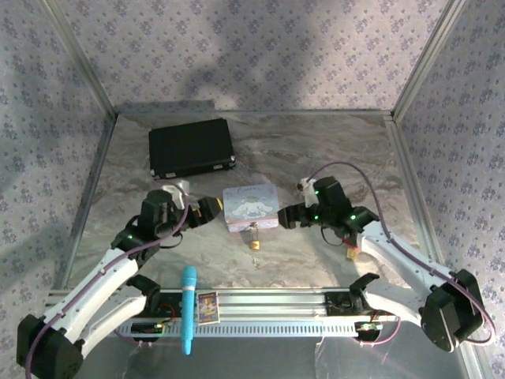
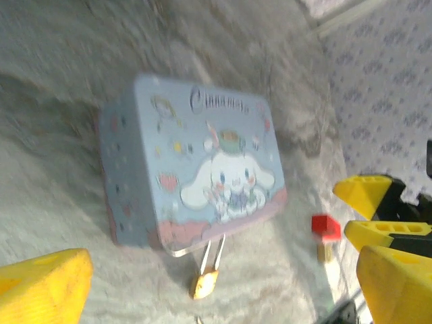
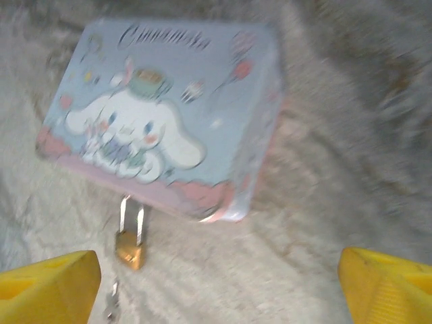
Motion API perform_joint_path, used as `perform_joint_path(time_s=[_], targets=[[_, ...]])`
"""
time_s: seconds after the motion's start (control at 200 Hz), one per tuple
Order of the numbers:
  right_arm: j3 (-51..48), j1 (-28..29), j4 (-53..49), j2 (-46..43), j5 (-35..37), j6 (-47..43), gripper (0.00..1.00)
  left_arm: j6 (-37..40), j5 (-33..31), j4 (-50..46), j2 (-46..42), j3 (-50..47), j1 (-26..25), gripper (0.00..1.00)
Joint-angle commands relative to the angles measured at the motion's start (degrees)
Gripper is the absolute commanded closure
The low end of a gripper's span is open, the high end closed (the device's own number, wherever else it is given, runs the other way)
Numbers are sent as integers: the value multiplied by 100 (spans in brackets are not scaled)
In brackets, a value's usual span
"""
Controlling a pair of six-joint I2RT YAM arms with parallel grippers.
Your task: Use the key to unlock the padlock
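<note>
- The right gripper's (image 3: 216, 290) yellow fingers (image 3: 47, 287) sit nearest the lens in the right wrist view. They are spread wide with only bare table (image 3: 304, 236) between them, so this hand is open and empty.
- The padlock (image 3: 129, 248) lies just ahead of that hand, nearer one finger than the other. Its thin shackle reaches up to the front edge of the pastel tin (image 3: 169, 101), where it looks hooked on.
- The key (image 3: 111, 307) is probably the small silvery piece just on the hand's side of the padlock. Blur leaves its shape uncertain.
- The left gripper (image 1: 207, 210) faces the tin from the opposite side, jaws equally wide and holding nothing. The padlock lies ahead of it, past the tin's corner.
- Further out, a red block (image 2: 327, 227) sits on the table near the right hand. A blue stick (image 1: 189, 308) lies back by the arm bases, and a black case (image 1: 192, 148) lies beyond the tin, away from both hands.
- What could go wrong:
  - The key is thin and flat on the table, so closing fingers may skate over it or flick it away.
  - The key and padlock lie close together, so one pinch could catch both or knock the lock askew.
  - The light tin may slide if either hand pushes on the lock, dragging the shackle with it.
  - The two hands face each other closely and could collide.
</note>
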Motion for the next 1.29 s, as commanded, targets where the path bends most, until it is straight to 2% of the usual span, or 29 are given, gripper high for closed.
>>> perform_joint_path(time_s=[0.0, 0.1, 0.215, 0.36, 0.485, 0.705, 0.904, 1.289], targets=[[-163, 676, -22, 249, 406, 581, 10, -376, -181, 110, -80, -189, -458, 2], [-296, 1444, 439, 613, 657, 1001, 15, -513, -565, 102, -60, -246, -877, 0], [-246, 2233, 747, 1120, 1087, 1280, 16, -688, -789, 153, -36, -334, -1140, 0], [-295, 2647, 1139, 1585, 1140, 1663, 26, -854, -832, 368, -38, -503, -1281, 0], [-271, 2965, 1124, 1785, 1340, 1789, 30, -981, -833, 529, -40, -638, -1335, 0], [-266, 3342, 900, 1936, 1728, 2148, 44, -1104, -1007, 580, -229, -848, -1373, 0], [-226, 3521, 878, 2143, 1781, 2249, 54, -1077, -1070, 545, -215, -844, -1370, 0], [152, 3823, 578, 2692, 2219, 2320, 61, -1263, -1231, 513, -459, -1050, -1380, 0]])
